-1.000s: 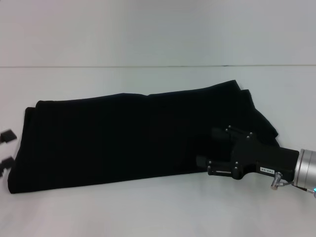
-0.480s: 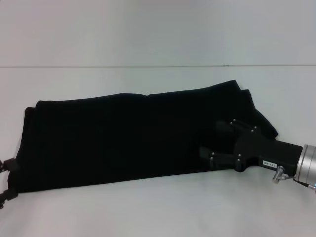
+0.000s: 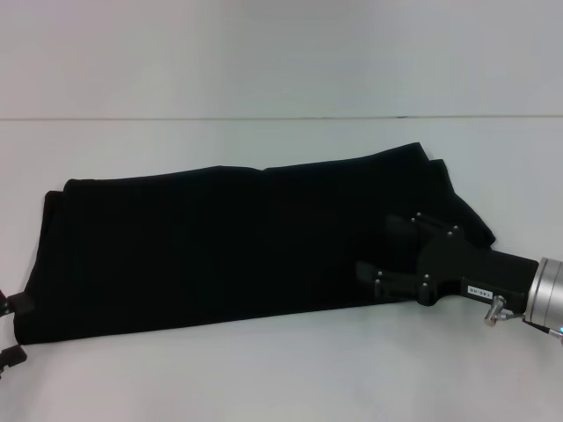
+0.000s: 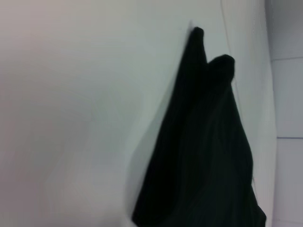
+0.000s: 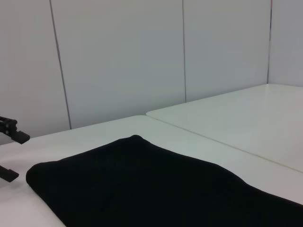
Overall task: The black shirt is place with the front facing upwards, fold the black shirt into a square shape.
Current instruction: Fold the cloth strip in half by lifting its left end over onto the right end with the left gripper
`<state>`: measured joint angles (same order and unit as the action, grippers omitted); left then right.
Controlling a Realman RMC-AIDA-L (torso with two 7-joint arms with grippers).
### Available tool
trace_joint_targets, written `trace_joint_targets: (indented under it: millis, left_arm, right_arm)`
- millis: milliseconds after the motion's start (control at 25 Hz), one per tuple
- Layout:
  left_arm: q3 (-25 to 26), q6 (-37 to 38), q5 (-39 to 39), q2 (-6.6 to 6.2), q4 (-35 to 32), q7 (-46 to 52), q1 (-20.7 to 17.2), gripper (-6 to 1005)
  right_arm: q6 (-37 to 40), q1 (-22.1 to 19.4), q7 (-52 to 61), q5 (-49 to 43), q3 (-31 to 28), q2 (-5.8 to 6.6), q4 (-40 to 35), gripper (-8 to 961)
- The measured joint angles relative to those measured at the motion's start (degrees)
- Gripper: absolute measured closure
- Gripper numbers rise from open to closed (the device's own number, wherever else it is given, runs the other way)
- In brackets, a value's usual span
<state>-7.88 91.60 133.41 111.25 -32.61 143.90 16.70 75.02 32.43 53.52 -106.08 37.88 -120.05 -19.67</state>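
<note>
A: Large plain black cloth shirt (image 3: 237, 246) folded into a long band, flat across the white tabletop (image 3: 281, 378).

B: Black metal right pincer (image 3: 374, 255) over its right end, fingers spread, gripping nothing. Left pincer (image 3: 7, 330) parted too, just off the band's left near corner.

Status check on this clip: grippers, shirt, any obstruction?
Right gripper over the near right part of the black shirt. Left gripper at its left end, fingers apart. Shirt lies as a long band, not yet square. Nothing in the way.

Black shirt (image 3: 220, 246) on white table (image 3: 264, 378)
</note>
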Motion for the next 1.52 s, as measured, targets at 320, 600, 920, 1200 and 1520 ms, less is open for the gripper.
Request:
trace_joint_targets:
  millis: [320,600,920,1200,1520]
  left_arm:
    - [-0.5,-2.3,0.2,0.02,0.1,2.1,0.0,125]
    - [-1.4,-4.0,0.3,0.01,0.3,2.8,0.6,137]
    - [-2.9,-5.0,0.3,0.01,0.8,3.2,1.1,150]
    - [-2.9,-6.1,0.3,0.01,1.2,3.6,1.3,161]
    - [-3.4,-7.3,0.2,-0.06,1.6,4.1,2.0,175]
  right_arm:
    - [-1.2,0.2,0.0,0.0,0.3,-0.07,0.5,12]
    - [-1.3,0.3,0.0,0.0,0.1,-0.09,0.6,11]
    - [-1.3,0.6,0.0,0.0,0.1,-0.09,1.0,11]
    - [-1.3,0.6,0.0,0.0,0.0,-0.09,1.1,11]
    - [-1.5,0.6,0.0,0.0,0.1,-0.09,1.2,11]
